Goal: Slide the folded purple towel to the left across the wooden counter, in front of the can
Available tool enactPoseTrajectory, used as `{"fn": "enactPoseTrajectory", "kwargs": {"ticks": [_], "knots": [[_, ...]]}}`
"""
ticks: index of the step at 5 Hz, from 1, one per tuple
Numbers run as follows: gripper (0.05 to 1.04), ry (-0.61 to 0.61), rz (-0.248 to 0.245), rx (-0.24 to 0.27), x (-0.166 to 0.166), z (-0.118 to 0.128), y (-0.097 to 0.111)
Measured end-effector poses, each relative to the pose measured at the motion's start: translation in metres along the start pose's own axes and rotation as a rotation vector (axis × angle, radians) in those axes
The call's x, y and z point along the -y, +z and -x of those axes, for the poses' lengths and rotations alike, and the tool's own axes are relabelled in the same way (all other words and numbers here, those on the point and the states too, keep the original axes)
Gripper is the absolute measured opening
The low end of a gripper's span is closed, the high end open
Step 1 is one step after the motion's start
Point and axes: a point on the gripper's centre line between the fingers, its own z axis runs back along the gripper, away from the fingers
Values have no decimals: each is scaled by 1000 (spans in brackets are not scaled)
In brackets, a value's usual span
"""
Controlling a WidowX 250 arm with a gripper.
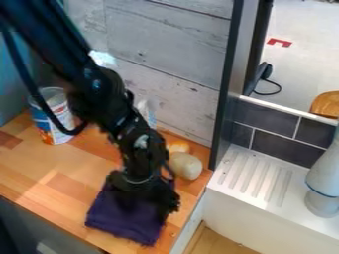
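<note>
The black gripper (149, 201) hangs low at the right front part of the wooden counter, directly over a folded dark purple cloth (122, 218). The cloth lies near the counter's front edge, and the gripper covers its upper right part. Whether the gripper grips the cloth or only rests on it, I cannot tell. Just behind and to the right of the gripper sits a pale, rounded, potato-like object (186, 165), with a small orange item (178, 146) behind it.
A can with a blue, white and orange label (53, 116) stands at the back left, beside the arm. Something clear (146, 111) stands behind the arm by the grey plank wall. To the right are a white ribbed drainboard (255, 173) and a grey-white object (323, 181).
</note>
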Motion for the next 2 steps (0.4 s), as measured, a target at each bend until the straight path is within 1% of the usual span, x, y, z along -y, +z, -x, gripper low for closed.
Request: {"fn": "enactPoseTrajectory", "kwargs": {"ticks": [1,2], "knots": [[999,-14,-8,12,-1,-2,-2],[1000,21,23,29,-22,-1,-2]]}}
